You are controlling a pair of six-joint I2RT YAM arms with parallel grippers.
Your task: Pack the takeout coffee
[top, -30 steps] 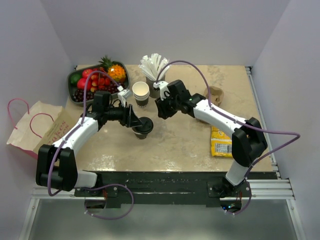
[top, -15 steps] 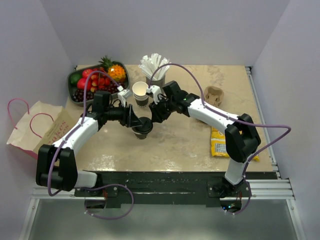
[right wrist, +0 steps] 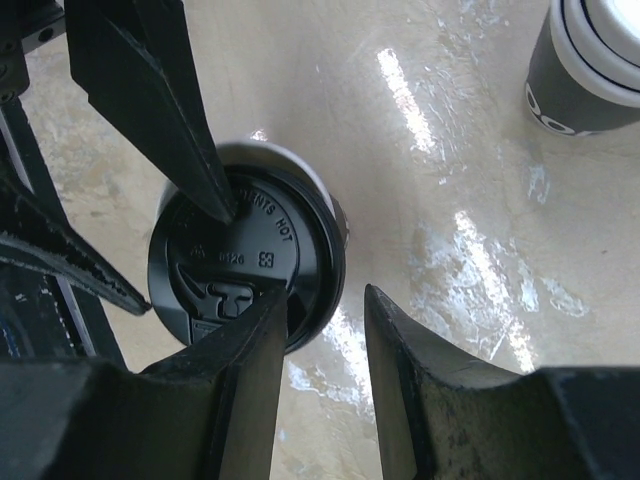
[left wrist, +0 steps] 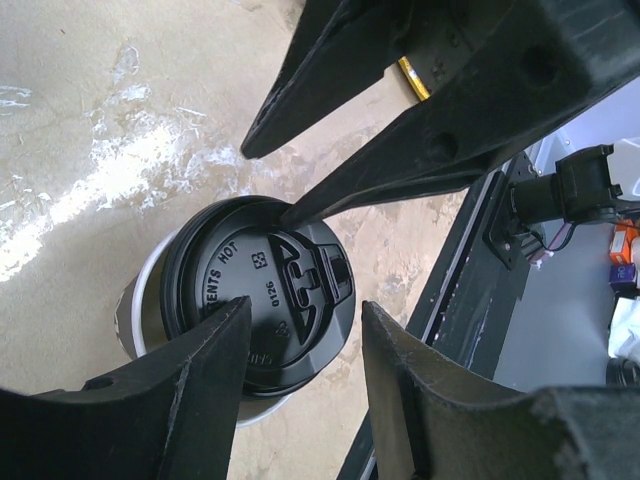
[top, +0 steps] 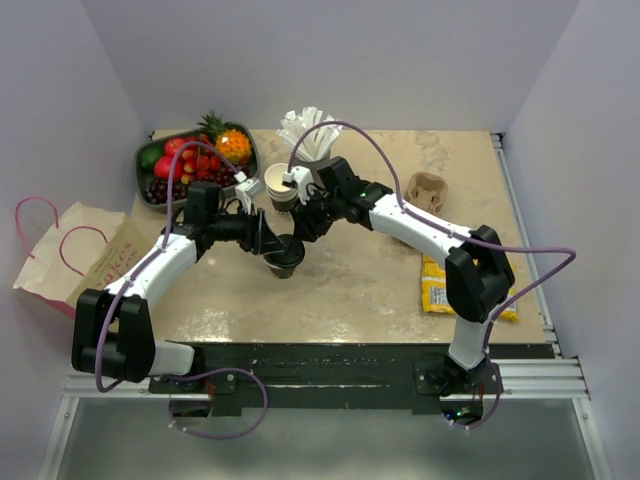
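Right tool [top: 300, 226] has swung left and nearer, now over the takeout coffee [right wrist: 250, 262] on the table [top: 360, 285], jaws apart. Left tool [top: 271, 243] stays there, jaws apart.

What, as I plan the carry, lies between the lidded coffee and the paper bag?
Top view: only the left arm crosses between the takeout coffee and the paper bag; the table there looks bare.
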